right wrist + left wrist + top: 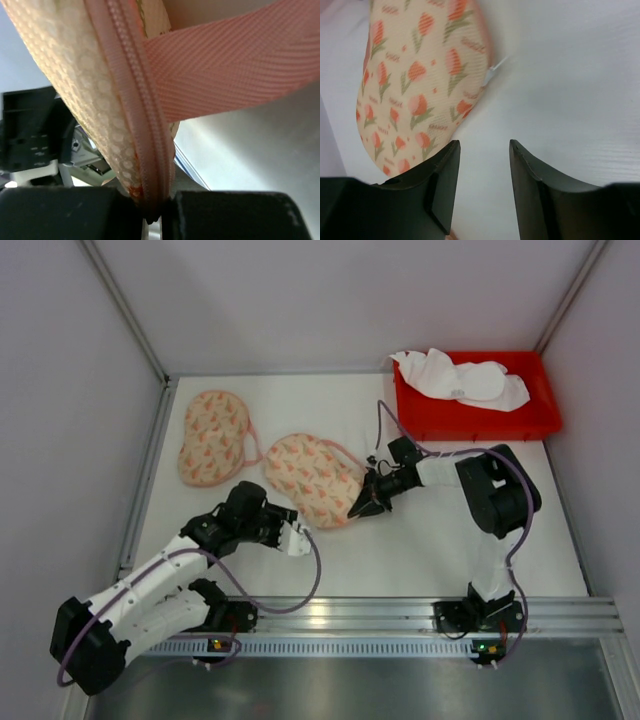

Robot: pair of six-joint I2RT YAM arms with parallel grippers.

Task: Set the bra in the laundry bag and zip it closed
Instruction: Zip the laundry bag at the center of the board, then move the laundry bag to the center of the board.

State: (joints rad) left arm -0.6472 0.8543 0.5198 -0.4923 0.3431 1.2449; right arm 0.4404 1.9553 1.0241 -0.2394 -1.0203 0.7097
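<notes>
Your tulip-print peach mesh laundry bag (312, 482) lies flat on the white tabletop (420, 550), down-left of the red plastic tray (470, 426) and apart from it. You can't tell whether anything's inside. The white crumpled bra (460, 380) is heaped inside the tray, w/ fabric lapping over the tray's far-left corner. Can't say if it's one item or more.

R gripper (362, 508) sits at the bag edge nearest the tray. In the R wrist view the fingers (225, 215) are clenched on the bag's pink zipper seam (142, 120), w/ seam and mesh pinched right btwn them. The zip teeth look meshed along the stretch you can see. A flat pink webbing strap (235, 65) runs off across the top of that view.

L gripper (298, 540) is at the bag's near corner, on the side away from the tray. In the L wrist view its jaws are released w/ only bare table btwn them. The bag (415, 85) lies just ahead, beside the L finger (445, 180). A small white tab (493, 73) pokes out at the bag's rim.

A second tulip-print pouch (213, 437) lies farther from the tray, just beside the bag. A thin pink loop (254, 445) sits btwn the two.
</notes>
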